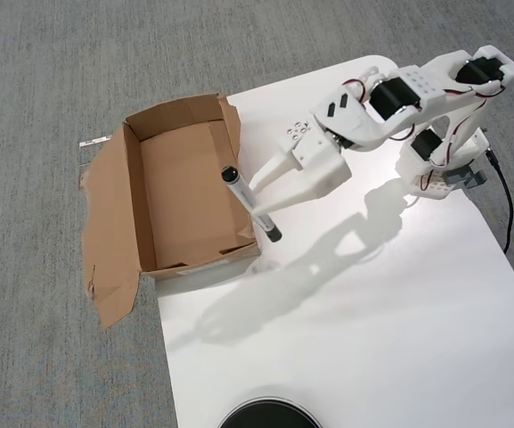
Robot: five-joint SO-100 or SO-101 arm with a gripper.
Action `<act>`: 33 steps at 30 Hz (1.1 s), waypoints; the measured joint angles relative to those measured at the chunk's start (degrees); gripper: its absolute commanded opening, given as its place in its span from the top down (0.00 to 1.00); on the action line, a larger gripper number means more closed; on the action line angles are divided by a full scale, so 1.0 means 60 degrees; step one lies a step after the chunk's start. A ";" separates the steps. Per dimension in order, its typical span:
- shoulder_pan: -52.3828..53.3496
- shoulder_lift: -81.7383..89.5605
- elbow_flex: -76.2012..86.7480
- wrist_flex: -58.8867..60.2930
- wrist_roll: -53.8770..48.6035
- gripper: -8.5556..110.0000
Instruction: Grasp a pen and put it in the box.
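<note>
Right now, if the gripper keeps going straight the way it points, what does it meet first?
The gripper, shut on the pen, points left in the overhead view toward the box. It is raised above the box, so its way leads over the near wall's rim; how far above, how it tilts and so what it would meet first, if anything close, can't be judged from above.
</note>
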 measured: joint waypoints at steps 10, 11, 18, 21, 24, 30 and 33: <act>0.1597 -0.3472 -0.3984 0.0000 0.0015 0.91; 0.1743 -0.3721 -0.4263 0.0000 0.0015 0.91; 0.1992 -0.4204 -0.4849 0.0000 0.0029 0.91; 0.2520 -0.4497 -0.4863 0.0015 0.1187 0.91; 0.2827 -0.4893 -0.4863 0.0015 0.2549 0.91; 0.3135 -0.5596 -0.4863 0.0015 0.4277 0.91; 0.3062 -0.5859 -0.4863 0.0015 0.5229 0.91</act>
